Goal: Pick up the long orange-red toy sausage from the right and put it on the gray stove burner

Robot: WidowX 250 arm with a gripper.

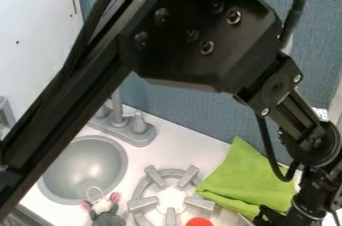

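Note:
At the lower right, the black gripper hangs beside the lower right part of a green cloth, partly overlapping it in the view; I cannot tell whether they touch. The cloth lies crumpled on the counter, right of the grey stove burner. A red round object sits at the bottom edge, over the burner's lower right side. Left of the burner, a grey and white plush mouse with pink ears lies by the sink.
A grey sink bowl is at the lower left, with a grey faucet behind it. The arm spans the view from the left edge over the top to the right. A blue-grey wall stands behind the white counter.

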